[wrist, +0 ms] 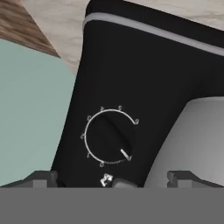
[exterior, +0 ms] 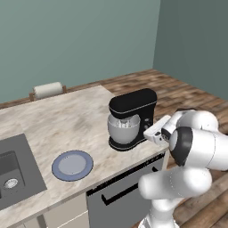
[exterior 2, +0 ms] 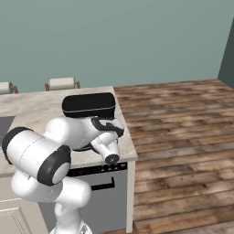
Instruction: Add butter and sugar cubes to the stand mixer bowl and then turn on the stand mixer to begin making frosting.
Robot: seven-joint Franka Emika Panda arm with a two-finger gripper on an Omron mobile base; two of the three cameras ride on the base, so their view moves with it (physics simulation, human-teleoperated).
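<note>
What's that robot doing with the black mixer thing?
A white robot arm is reaching toward the side of the black stand mixer on the kitchen counter. The camera on its hand looks straight at the mixer's round speed dial, very close up, with the gripper just below it and spread wide. The silvery bowl sits under the mixer's head. A blue-grey plate lies nearby with nothing on it. It looks as if the robot is about to turn the dial.
</note>
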